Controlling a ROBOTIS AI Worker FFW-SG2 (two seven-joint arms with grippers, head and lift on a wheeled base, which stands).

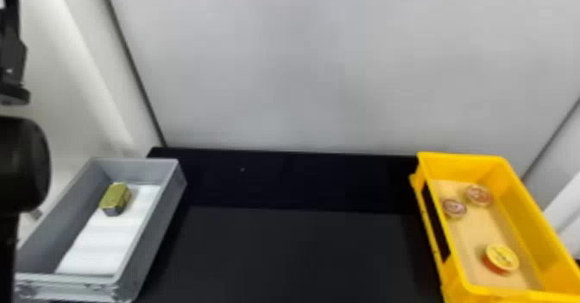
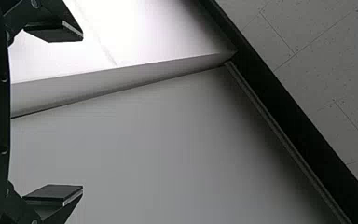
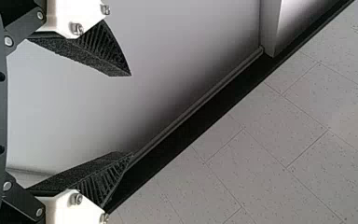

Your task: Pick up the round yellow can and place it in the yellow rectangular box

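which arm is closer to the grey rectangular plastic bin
Left, as far as these views tell. The left arm is at the head view's left edge, beside the bin; the right end effector faces the wall and ceiling, away from it.

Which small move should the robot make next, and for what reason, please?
Probably only to let both arms rest, with no new grasp. The round yellow can already sits inside the yellow rectangular box, so the placing looks done. The left gripper and right gripper both stand open with nothing between their fingers.
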